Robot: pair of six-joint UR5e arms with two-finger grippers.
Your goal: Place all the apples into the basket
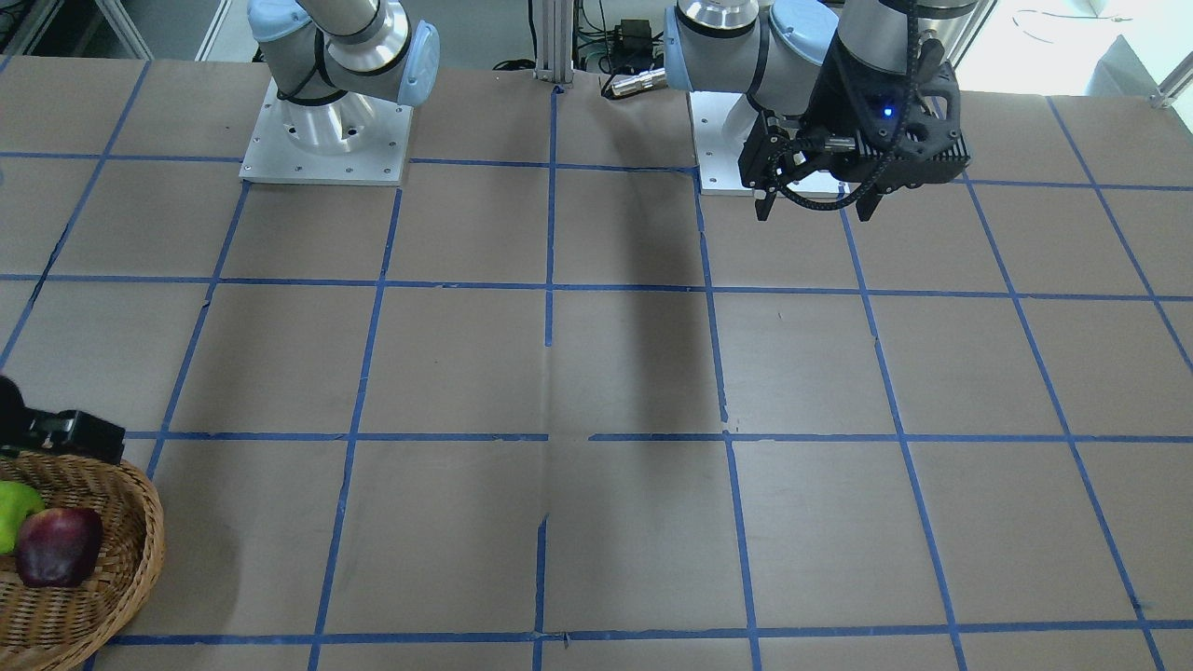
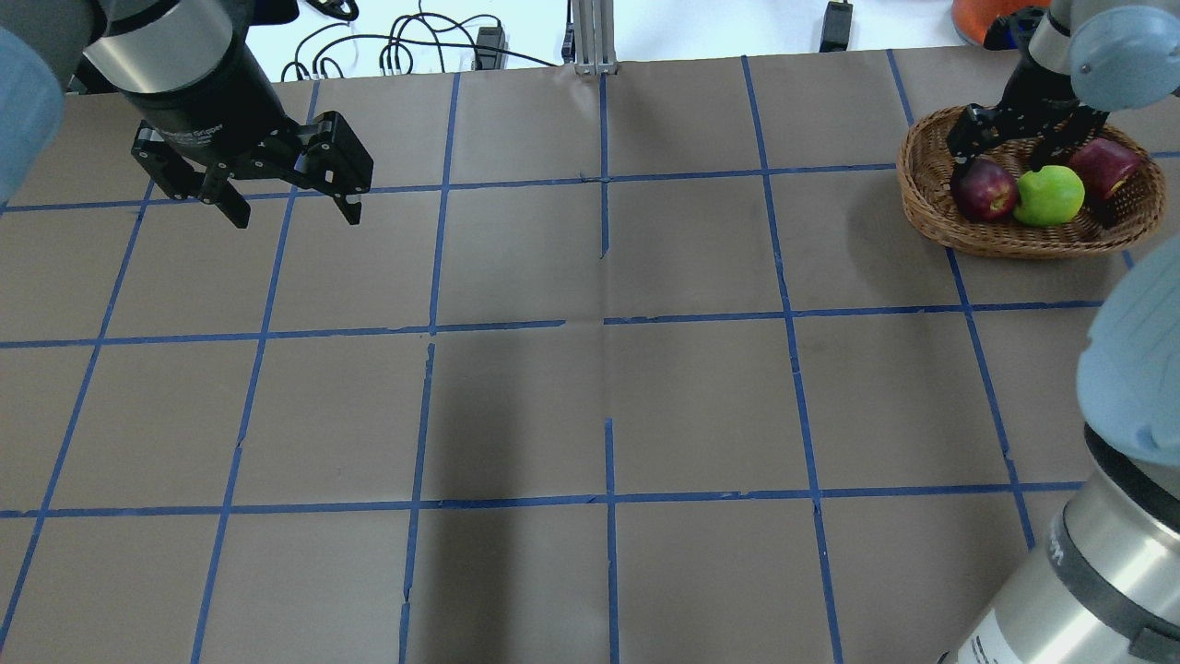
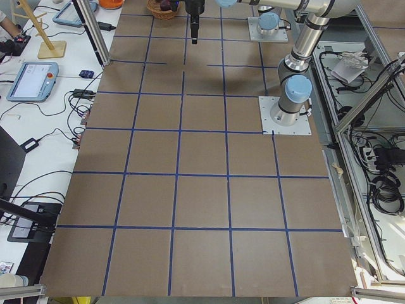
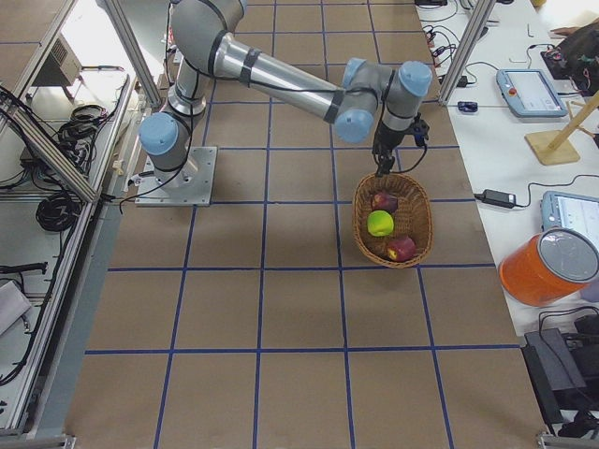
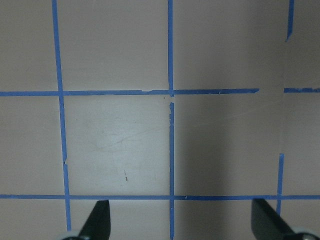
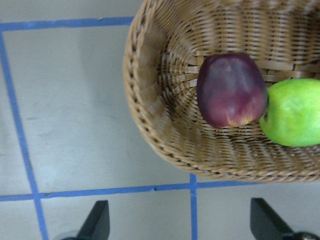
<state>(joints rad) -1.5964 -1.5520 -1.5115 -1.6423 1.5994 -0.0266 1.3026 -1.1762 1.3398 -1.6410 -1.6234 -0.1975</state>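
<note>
The wicker basket [image 2: 931, 212] stands at the table's far right and holds all three apples: the maroon one [image 2: 985, 188], the yellow-green one [image 2: 1049, 195] and the red one [image 2: 1103, 166]. My right gripper [image 2: 1019, 152] hovers open and empty over the basket's edge. Its wrist view shows the basket rim [image 6: 150, 135], the maroon apple [image 6: 231, 90] and the green apple [image 6: 292, 112] beyond its spread fingertips [image 6: 100, 220]. My left gripper [image 2: 297, 217] is open and empty above bare table on my left side, right of centre in the front view [image 1: 815, 212].
The table is brown paper with a blue tape grid [image 2: 604, 323]. The arm bases [image 1: 326, 140] stand at the robot's edge. Beyond the table's right end, a side bench holds an orange container [image 4: 547, 267] and tablets [image 4: 529, 89].
</note>
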